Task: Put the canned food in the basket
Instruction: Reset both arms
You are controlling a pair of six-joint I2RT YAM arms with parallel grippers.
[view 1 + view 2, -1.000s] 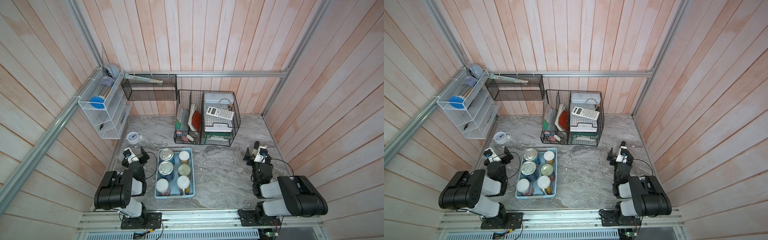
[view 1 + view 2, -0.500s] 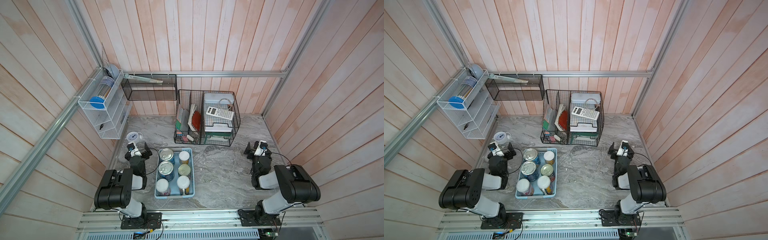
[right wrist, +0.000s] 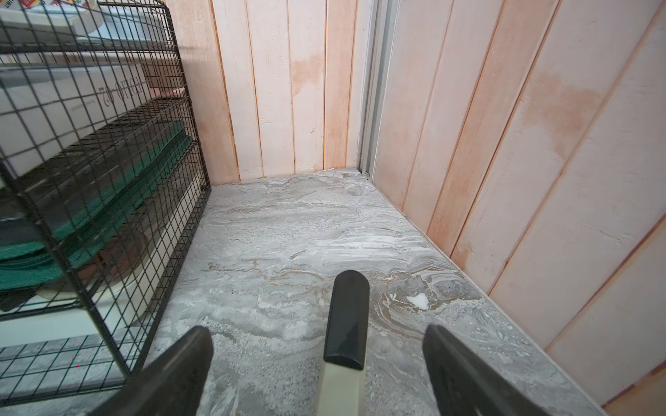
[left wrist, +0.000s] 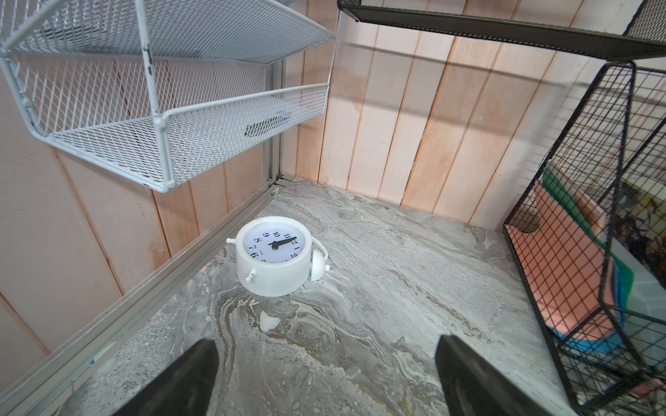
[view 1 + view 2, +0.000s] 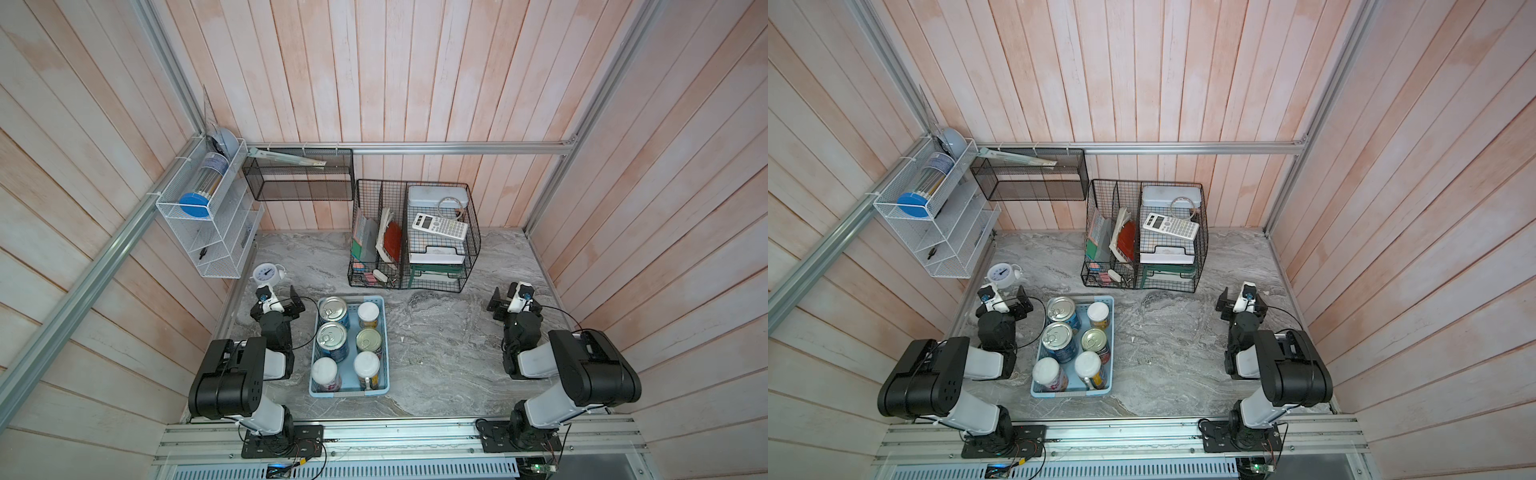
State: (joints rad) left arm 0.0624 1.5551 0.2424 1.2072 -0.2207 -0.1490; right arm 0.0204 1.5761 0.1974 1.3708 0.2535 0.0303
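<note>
Finding all canned food (image 5: pixel 331 334) in the lower-centre basket (image 5: pixel 349 391), we are judging only parking remains, left gripper (image 4: pixel 326 351) and right gripper (image 3: pixel 317 333) gaping empty.

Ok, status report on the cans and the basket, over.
Left tool open, right tool open, both empty. All six canned food items upright inside the basket. Alarm clock ahead of left tool, apart from it.
</note>
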